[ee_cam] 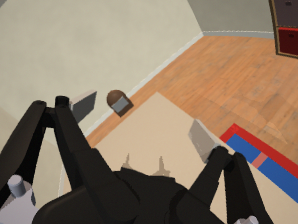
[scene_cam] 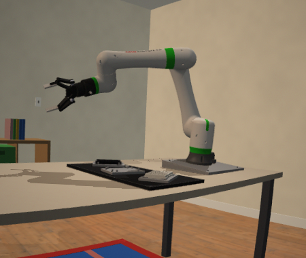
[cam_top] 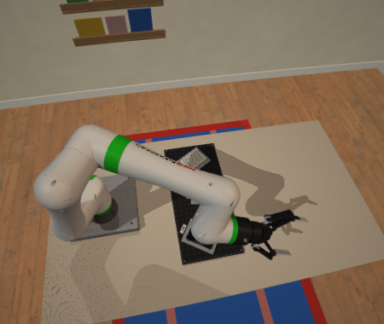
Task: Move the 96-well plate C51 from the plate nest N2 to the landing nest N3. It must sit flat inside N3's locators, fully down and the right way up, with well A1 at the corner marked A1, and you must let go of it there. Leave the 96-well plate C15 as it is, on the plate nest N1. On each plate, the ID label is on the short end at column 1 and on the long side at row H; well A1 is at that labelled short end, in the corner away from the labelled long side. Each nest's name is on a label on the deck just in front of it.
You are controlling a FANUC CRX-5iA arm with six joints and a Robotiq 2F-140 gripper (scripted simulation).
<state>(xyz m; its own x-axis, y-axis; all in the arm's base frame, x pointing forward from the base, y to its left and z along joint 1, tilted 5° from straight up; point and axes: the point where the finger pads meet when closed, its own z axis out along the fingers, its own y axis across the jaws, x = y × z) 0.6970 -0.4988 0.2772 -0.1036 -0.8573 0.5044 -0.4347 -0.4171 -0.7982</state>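
Observation:
My gripper point(cam_top: 296, 236) point(scene_cam: 47, 98) point(ee_cam: 144, 114) is open and empty, high above the table and pointing outward, away from the arm's base. A white well plate point(cam_top: 194, 159) point(scene_cam: 159, 174) sits on one end nest of the black deck point(cam_top: 232, 251) point(scene_cam: 192, 181). A black plate point(scene_cam: 108, 161) sits in the grey nest point(cam_top: 200, 246) point(scene_cam: 97, 165) at the other end, partly hidden by the arm in the top view. The middle nest point(scene_cam: 122, 171) holds no plate and is mostly hidden in the top view. Nest names, plate labels and A1 marks are not readable.
The arm's forearm and wrist point(cam_top: 215, 222) hang over the deck in the top view. The grey base plate point(cam_top: 125, 213) point(scene_cam: 215, 168) stands beside the deck. The table top point(cam_top: 317, 170) extends under the gripper; its far corner shows in the wrist view. Shelves stand by the wall.

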